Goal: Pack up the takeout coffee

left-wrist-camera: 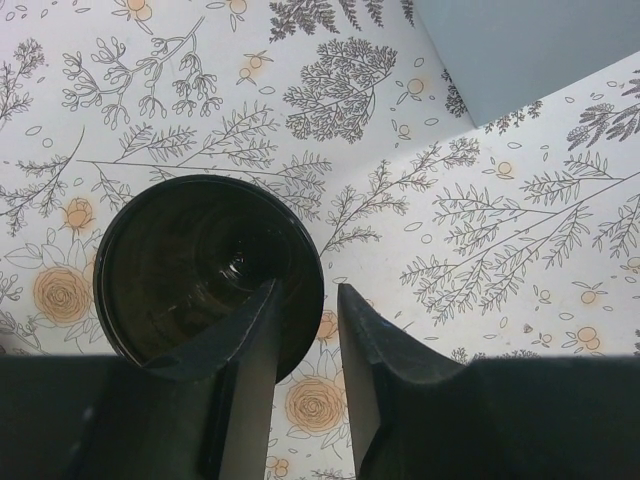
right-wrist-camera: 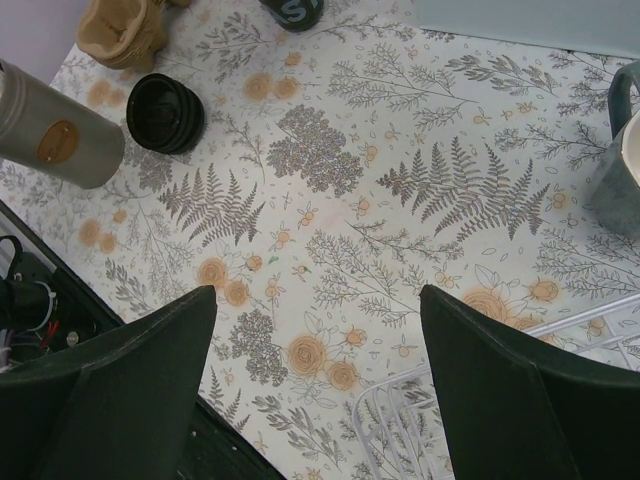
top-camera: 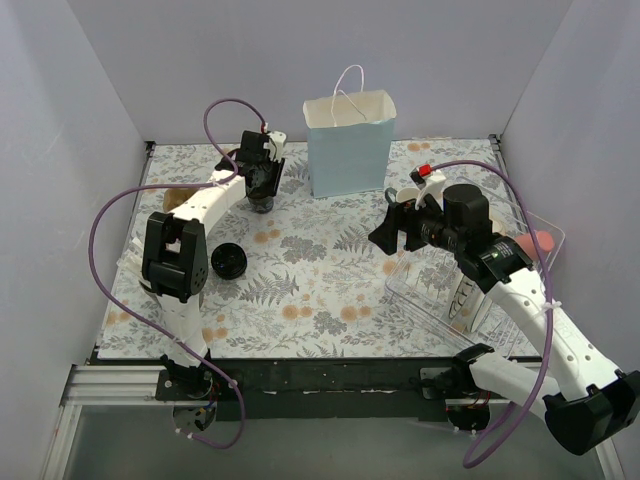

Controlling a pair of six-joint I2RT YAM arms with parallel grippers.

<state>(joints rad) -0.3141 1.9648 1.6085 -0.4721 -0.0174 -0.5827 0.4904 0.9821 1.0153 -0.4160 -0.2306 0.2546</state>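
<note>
The takeout coffee cup (top-camera: 262,203) is small, dark brown and stands open, without its lid, left of the light-blue paper bag (top-camera: 350,148). Its round black lid (top-camera: 228,261) lies apart on the cloth nearer me and also shows in the right wrist view (right-wrist-camera: 165,112). My left gripper (top-camera: 262,188) is right over the cup. In the left wrist view the cup (left-wrist-camera: 190,265) is seen from above, and my left gripper (left-wrist-camera: 308,287) is narrowly open across its right rim, one finger over the inside, one outside. My right gripper (top-camera: 388,232) is wide open and empty (right-wrist-camera: 318,290) above the cloth.
A clear plastic tray (top-camera: 440,285) and a white wire rack (right-wrist-camera: 470,400) lie under the right arm. A taller grey cup (right-wrist-camera: 50,130), a tan crumpled thing (right-wrist-camera: 120,30) and a grey handled mug (right-wrist-camera: 615,150) stand around. White walls close in the table.
</note>
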